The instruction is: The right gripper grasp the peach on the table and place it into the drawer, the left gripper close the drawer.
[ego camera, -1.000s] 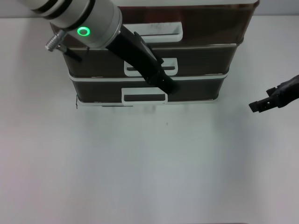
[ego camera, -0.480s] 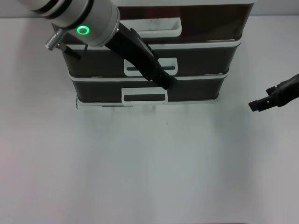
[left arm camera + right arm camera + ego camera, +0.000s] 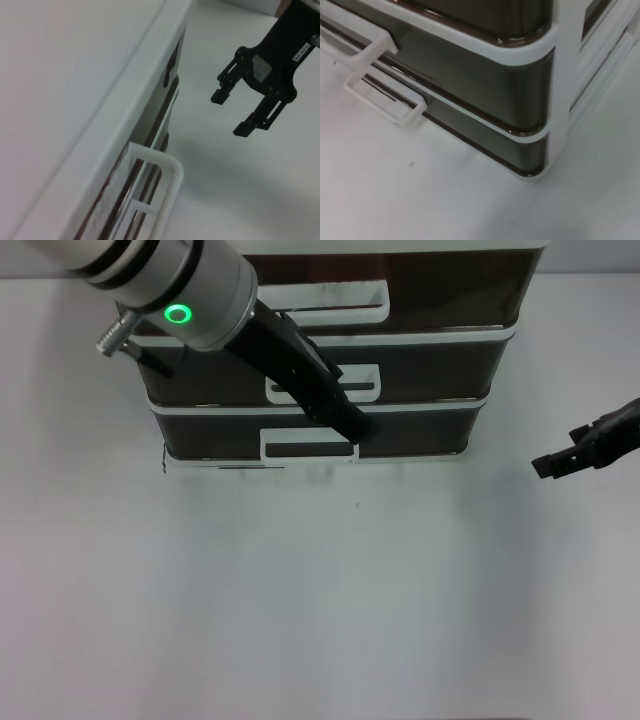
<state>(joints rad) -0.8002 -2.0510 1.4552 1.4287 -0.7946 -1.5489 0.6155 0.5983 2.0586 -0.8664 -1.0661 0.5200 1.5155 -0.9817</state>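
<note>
The drawer unit point(image 3: 330, 355) stands at the 12 o'clock edge of the head view on the white table point(image 3: 320, 590). The top drawer point(image 3: 440, 285) is smoky brown with a white loop handle point(image 3: 335, 300); its front sits in line with the two drawers below it. What lies inside the drawer cannot be made out, and the peach cannot be located in any view.

The left gripper point(image 3: 355, 427) extends from the silver-grey arm with the green ring light point(image 3: 179, 312), which enters from 11 o'clock. The gripper runs diagonally across the unit's front toward 5 o'clock; its tip lies over the right end of the lowest drawer's handle point(image 3: 308, 448). Whether its fingers are released or clenched cannot be told, and contact with the handle cannot be confirmed.

The right gripper point(image 3: 545, 466) hangs at 3 o'clock, well apart from the unit, above bare table. In the left wrist view the right gripper point(image 3: 231, 112) shows its fingers released with a clear gap between them, grasping nothing.

The right wrist view shows the unit's right front corner point(image 3: 540, 115) and two handles.
</note>
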